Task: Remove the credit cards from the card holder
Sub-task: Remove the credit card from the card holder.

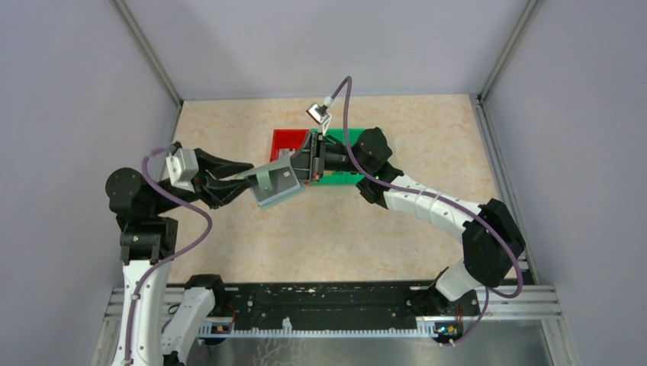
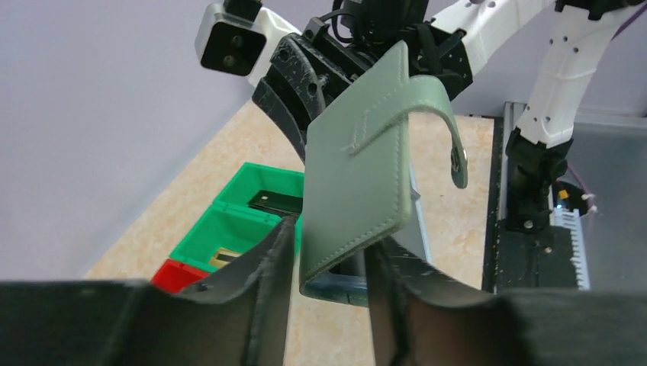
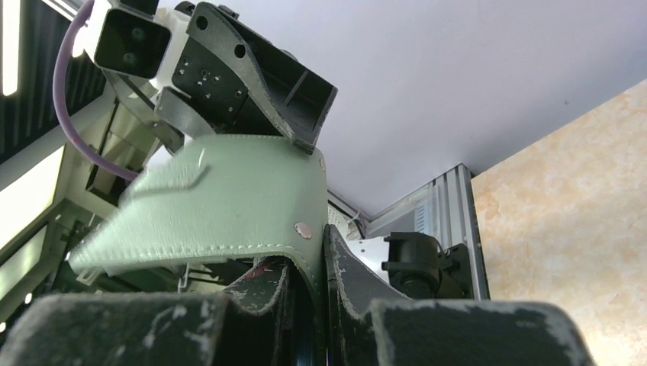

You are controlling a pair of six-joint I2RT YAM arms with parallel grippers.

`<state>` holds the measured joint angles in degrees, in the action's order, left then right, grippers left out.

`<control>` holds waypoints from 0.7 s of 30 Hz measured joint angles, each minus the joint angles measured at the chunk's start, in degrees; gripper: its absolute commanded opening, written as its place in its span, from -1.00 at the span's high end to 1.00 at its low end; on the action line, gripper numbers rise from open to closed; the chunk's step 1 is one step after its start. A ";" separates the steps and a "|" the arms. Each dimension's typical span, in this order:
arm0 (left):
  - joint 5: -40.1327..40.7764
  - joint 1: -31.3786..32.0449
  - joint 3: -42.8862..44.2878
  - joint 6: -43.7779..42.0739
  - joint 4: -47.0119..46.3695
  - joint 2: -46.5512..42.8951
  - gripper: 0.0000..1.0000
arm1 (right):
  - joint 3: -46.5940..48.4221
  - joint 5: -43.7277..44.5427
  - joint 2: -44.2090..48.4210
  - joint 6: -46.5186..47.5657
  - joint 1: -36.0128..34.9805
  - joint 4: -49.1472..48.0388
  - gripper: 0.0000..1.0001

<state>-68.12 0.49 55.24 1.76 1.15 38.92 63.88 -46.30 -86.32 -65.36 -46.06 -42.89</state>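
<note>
Left gripper (image 2: pixel 329 245) astride card holder (image 2: pixel 355 171)

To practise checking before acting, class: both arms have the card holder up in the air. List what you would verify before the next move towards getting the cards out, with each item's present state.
1. Hold of the right gripper on the card holder: ok, shut on its edge.
2. Clamp of the left gripper: not yet, still closing; the holder's lower edge sits between its fingers.
3. The closing tab undone: ok, it hangs free.
4. Cards left in the pockets: cannot tell, the inside is not clearly shown.
5. The green bin ready for cards: ok, a dark card lies in it.
</note>
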 measured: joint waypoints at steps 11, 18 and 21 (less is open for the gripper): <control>7.30 0.00 -0.35 16.96 -5.86 0.98 0.86 | -1.42 1.42 1.14 3.58 -0.24 -1.27 0.25; 8.83 0.00 -0.35 24.57 -6.75 1.66 1.00 | -5.49 -0.22 6.32 6.86 3.28 0.72 -0.32; 8.74 0.00 -0.35 26.16 -6.78 1.81 1.00 | -6.49 -1.18 9.55 8.92 6.47 3.39 -0.48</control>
<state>-59.37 0.49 54.89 27.92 -5.63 40.73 57.39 -47.48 -76.77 -56.45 -39.59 -39.51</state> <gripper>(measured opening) 0.015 0.674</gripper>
